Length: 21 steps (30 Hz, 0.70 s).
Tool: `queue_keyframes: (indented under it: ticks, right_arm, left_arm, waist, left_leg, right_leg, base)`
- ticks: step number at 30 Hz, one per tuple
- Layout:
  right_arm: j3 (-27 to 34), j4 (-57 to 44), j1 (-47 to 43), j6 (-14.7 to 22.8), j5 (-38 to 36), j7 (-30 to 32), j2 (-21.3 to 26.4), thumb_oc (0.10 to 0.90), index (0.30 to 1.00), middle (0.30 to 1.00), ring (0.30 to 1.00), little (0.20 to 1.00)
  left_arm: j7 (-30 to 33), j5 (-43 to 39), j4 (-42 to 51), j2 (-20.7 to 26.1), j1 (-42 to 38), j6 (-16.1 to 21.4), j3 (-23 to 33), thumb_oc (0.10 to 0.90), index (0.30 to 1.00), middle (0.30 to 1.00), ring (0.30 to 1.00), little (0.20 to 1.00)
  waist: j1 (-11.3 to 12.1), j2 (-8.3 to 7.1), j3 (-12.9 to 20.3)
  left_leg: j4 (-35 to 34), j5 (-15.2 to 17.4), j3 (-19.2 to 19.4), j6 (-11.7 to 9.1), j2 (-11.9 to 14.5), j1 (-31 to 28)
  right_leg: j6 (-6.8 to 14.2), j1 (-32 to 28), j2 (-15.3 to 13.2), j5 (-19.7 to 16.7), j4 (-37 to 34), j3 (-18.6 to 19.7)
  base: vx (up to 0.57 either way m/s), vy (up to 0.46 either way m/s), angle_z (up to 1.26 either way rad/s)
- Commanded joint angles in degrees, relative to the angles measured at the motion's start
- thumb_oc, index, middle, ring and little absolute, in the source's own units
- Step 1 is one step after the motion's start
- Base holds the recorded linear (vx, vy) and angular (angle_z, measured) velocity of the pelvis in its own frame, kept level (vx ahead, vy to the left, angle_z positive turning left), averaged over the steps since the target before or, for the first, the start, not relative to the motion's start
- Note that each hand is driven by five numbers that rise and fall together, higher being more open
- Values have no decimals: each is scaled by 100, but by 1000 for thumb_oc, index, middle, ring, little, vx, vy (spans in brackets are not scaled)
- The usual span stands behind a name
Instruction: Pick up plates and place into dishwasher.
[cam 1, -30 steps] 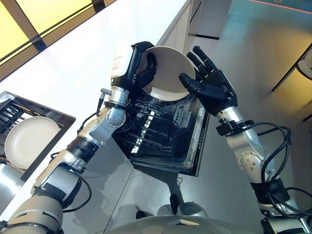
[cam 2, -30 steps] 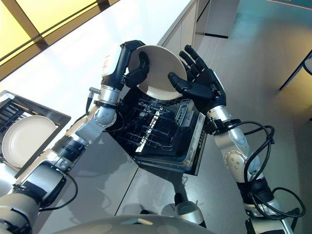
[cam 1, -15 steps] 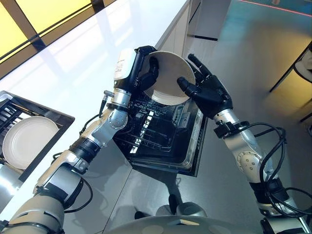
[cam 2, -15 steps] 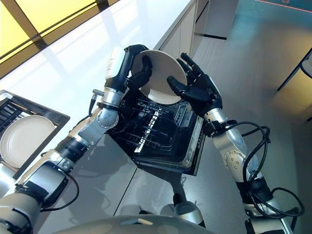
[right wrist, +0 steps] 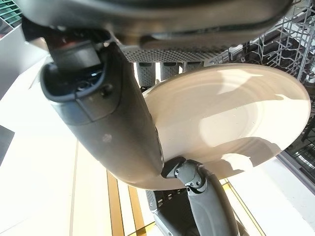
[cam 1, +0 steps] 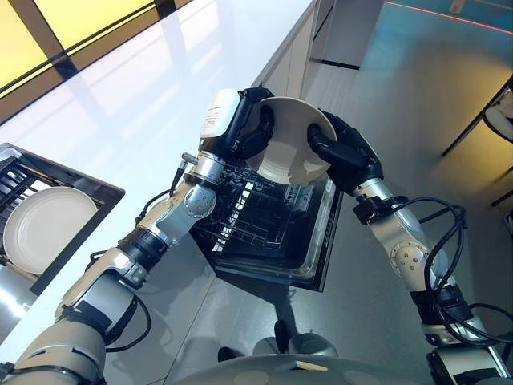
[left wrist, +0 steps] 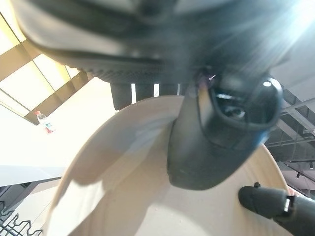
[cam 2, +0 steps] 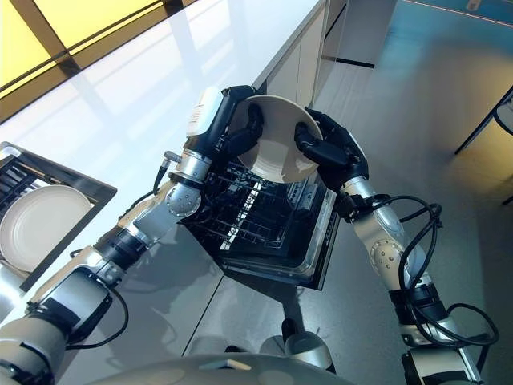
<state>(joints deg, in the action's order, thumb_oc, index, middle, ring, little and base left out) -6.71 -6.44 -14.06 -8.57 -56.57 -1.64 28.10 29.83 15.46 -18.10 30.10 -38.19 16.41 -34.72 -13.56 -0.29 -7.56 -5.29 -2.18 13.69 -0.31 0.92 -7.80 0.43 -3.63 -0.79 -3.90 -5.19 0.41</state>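
Nearest in the head views: the dishwasher rack (cam 1: 256,228) is sitting pulled out over the open dishwasher door (cam 1: 317,269), below the counter's front edge. Black wire tines, one rack counted; I can't tell whether anything is loaded in it.

Above the rack, both hands are holding one cream plate (cam 1: 290,150) in the air, tilted so its concave face is pointing up toward me. Left hand (cam 1: 250,128) is gripping the plate's left rim, fingers curled over the edge. Right hand (cam 1: 343,152) is clamping the opposite rim, fingers wrapped round it too.

Wrist views are adding grip detail the head views are not giving. Left wrist view: thumb (left wrist: 216,132) is pressing flat on the plate's face, and a finger of the other hand is poking in at the plate's far rim. Right wrist view: thumb is lying across the plate (right wrist: 231,113), fingers behind the rim, rack tines showing past the plate's edge.

Head views are giving what the wrist views are not: the white counter (cam 1: 144,104), and at its left edge a dark sink tray (cam 1: 80,220) holding a second cream plate (cam 1: 44,228) lying flat.

Count: two plates, one held, one in the tray. Two hands, both on the held plate.
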Motion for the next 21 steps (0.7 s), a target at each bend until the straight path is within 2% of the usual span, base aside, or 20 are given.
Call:
queue_keyframes:
  ticks: [1,2,3,4,5,8,14,16,21]
  right_arm:
    - [-391,-463,-514,70,106,-821,-154,100,300,300,300,200]
    - [-367,-438,-519,107,294,-764,-104,100,300,300,300,200]
    - [-359,-429,-523,121,349,-750,-85,100,300,300,300,200]
    - [-342,-407,-527,156,500,-713,-50,100,300,300,300,200]
    - [-303,-375,-503,250,815,-593,32,100,300,300,300,200]
    - [-174,-330,-446,357,1169,-442,192,100,300,300,300,200]
    - [222,-412,-239,487,1512,-40,467,100,300,300,300,200]
    - [311,-432,-160,591,1634,108,487,100,300,300,300,200]
    - [569,-518,76,794,2506,722,561,100,300,300,300,200]
  left_arm:
    - [172,17,644,-18,-1071,317,141,100,300,300,300,200]
    - [81,-14,716,61,-1087,264,139,171,361,361,361,271]
    - [40,-49,732,87,-1093,242,144,336,502,502,502,436]
    - [-66,-138,766,133,-1101,182,161,800,900,900,900,900]
    - [-331,-444,854,217,-1083,37,207,800,900,900,900,900]
    - [-620,-731,1152,403,-987,-230,377,800,900,900,900,900]
    - [-1047,-1045,2399,954,-589,-699,1145,800,900,900,900,900]
    - [-1113,-1177,2650,1033,-409,-715,1334,800,900,900,900,900]
    - [-1591,-1129,3364,1171,97,-1245,1772,800,900,900,900,900]
  waist:
    - [78,-141,509]
    - [99,-138,512]
    - [104,-138,511]
    - [114,-136,508]
    - [136,-132,506]
    - [192,-108,502]
    - [434,-54,482]
    - [503,-34,481]
    - [702,-12,450]
  left_leg:
    - [29,322,-39,-77,-7,-112]
    - [29,324,-63,-82,-13,-114]
    - [29,323,-68,-83,-15,-113]
    - [29,322,-77,-84,-16,-113]
    - [29,318,-93,-86,-18,-108]
    - [29,316,-148,-92,-24,-97]
    - [29,244,-372,-106,-65,-4]
    - [29,239,-446,-107,-80,26]
    - [29,232,-659,-107,-132,83]
  right_leg:
    - [543,-147,-152,76,28,-377]
    - [546,-161,-156,80,26,-386]
    - [548,-162,-157,79,26,-389]
    - [551,-164,-159,77,25,-395]
    - [555,-166,-162,72,24,-407]
    - [568,-168,-169,70,23,-443]
    - [563,-167,-200,23,19,-579]
    - [560,-167,-211,26,19,-629]
    - [581,-198,-252,30,19,-785]
  base:
    - [0,0,0]
    - [0,0,0]
    - [0,0,0]
    - [0,0,0]
    - [0,0,0]
    - [0,-9,4]
    - [-9,-25,5]
    - [2,-12,11]
    - [6,-16,17]
